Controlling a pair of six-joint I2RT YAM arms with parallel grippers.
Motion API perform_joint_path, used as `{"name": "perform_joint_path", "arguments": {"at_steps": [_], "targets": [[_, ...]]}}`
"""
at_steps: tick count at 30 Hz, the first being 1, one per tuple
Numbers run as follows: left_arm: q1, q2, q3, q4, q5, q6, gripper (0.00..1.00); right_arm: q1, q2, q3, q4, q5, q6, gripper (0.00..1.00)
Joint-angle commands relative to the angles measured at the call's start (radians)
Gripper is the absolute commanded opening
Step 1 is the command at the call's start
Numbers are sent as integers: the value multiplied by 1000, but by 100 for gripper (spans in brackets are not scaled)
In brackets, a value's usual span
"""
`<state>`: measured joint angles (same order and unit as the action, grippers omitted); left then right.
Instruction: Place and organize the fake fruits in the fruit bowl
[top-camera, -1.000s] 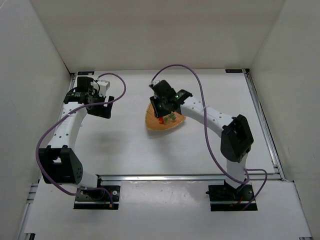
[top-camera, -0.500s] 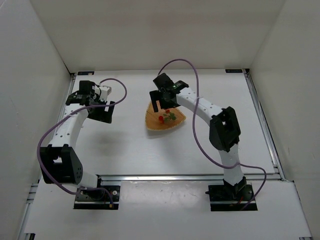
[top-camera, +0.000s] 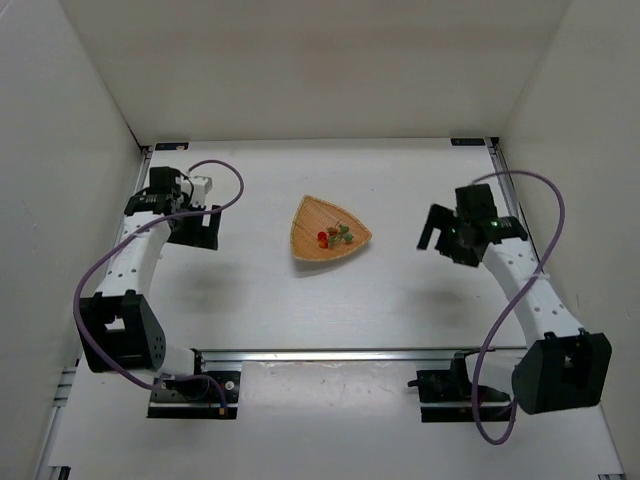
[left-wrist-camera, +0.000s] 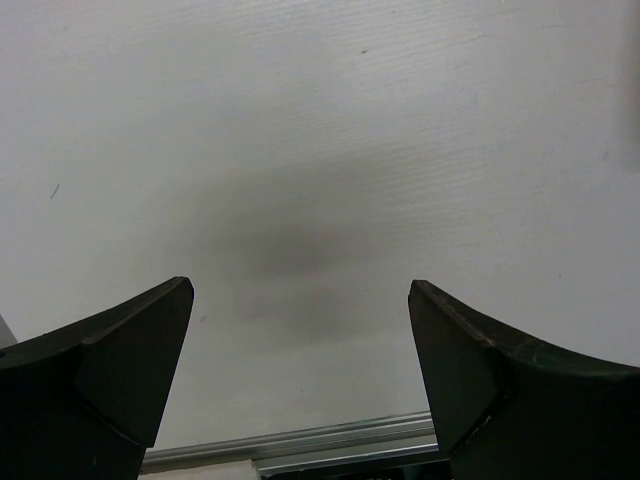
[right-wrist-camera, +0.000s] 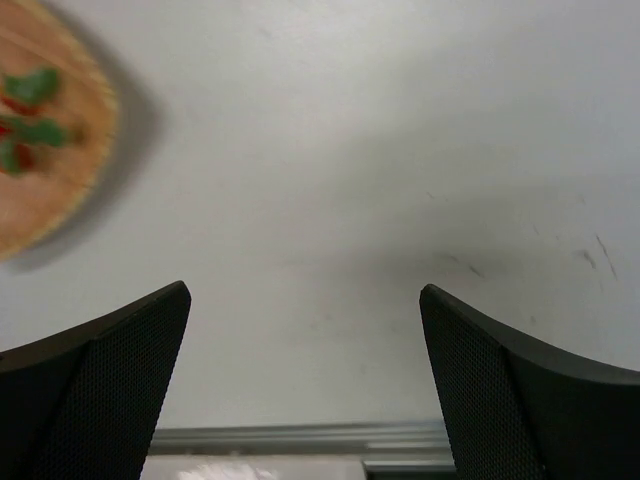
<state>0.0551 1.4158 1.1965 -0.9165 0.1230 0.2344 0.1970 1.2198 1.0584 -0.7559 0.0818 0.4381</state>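
**Op A:** Status? Step in hand?

**Op B:** The shallow orange-brown wooden fruit bowl, rounded-triangle shape, sits mid-worktop. The small red cherry-like fake fruits w/ green leaves lie inside it, grouped toward its right side. No loose fruit is seen elsewhere. Judged: placing complete or nearly so, w/ only tidying or retreat left.

**Op A:** Jaws?

**Op B:** Right gripper: jaws wide, nothing between them, well apart from the bowl on its left. Left gripper: jaws wide, empty, over the worktop's left side.

**Op A:** Next move? Room?

**Op B:** If re-arranging is reqd, approach from the right and narrow the jaws first, as the fruits are tiny. There is open white worktop btwn the bowl and each arm. Limits: white enclosure walls at left, right and rear, and the aluminium rail at the near edge.
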Motion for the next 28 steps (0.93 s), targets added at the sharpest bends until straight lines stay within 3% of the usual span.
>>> {"name": "perform_joint_path", "arguments": {"at_steps": [1,8,28], "targets": [[23,-60,-17,11,39,-27,100,-134,-114,-127,-28,-68,1,100],[42,-71,-37,21,40,-47,100,-323,-218,-224,-37,-140,-38,100],[42,-89,-37,21,40,-56,100,-332,-227,-242,-26,-171,-47,100]]}}
